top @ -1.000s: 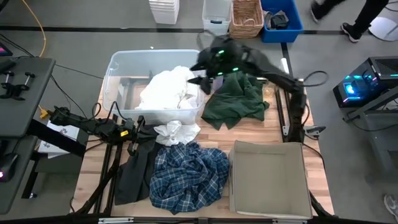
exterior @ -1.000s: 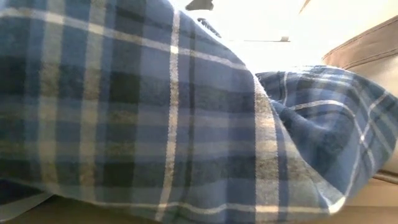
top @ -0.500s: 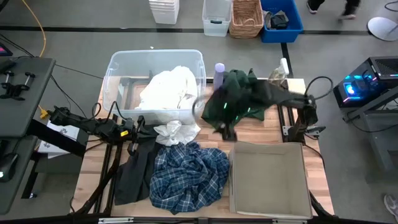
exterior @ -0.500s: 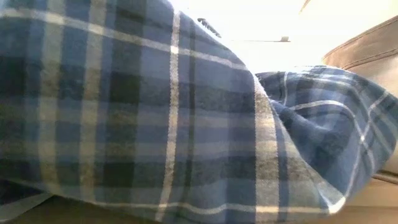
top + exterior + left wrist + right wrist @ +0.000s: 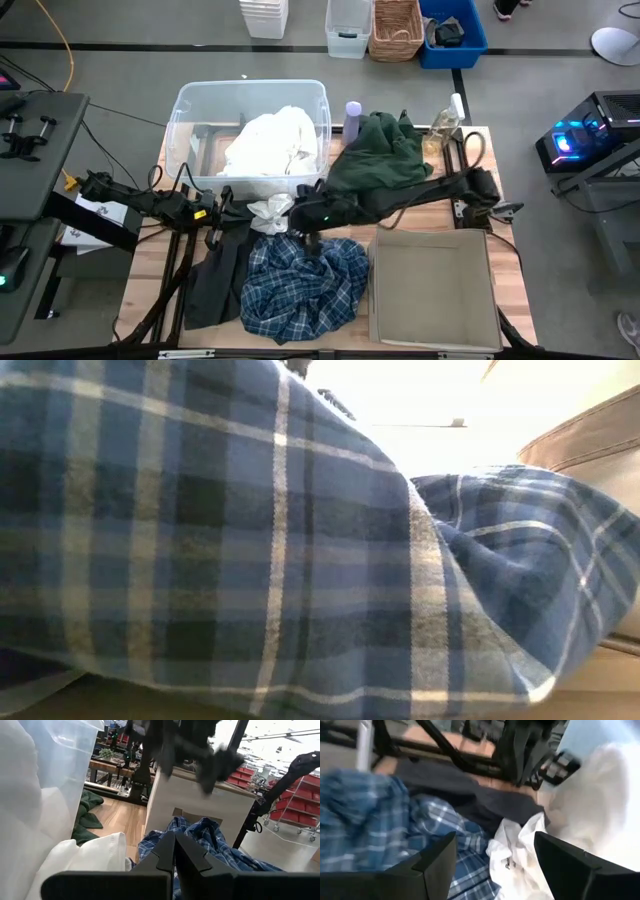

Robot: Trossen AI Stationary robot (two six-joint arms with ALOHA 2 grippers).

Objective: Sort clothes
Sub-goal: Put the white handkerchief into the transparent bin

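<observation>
My right gripper (image 5: 308, 222) hangs partly open above the plaid shirt (image 5: 300, 285).
The shirt lies at the near middle of the table, a small white piece (image 5: 272, 212) just beyond it and the dark green piece (image 5: 380, 155) farther right. My left gripper (image 5: 222, 205) rests, fingers together, by the black-grey piece (image 5: 215, 275).

The right gripper (image 5: 492, 865) was seen with its two dark fingers (image 5: 435, 862) spread partly apart, nothing being held between them. Beyond the fingers, a blue-and-white plaid shirt (image 5: 375, 820) was shown crumpled on the table. A small white garment (image 5: 520, 855) was shown just beside the shirt, lying between the two fingers. A dark grey garment (image 5: 470, 790) was spread flat behind both. A larger white mass (image 5: 600, 805) was seen at one side, and dark arm links (image 5: 520, 745) farther off.
</observation>
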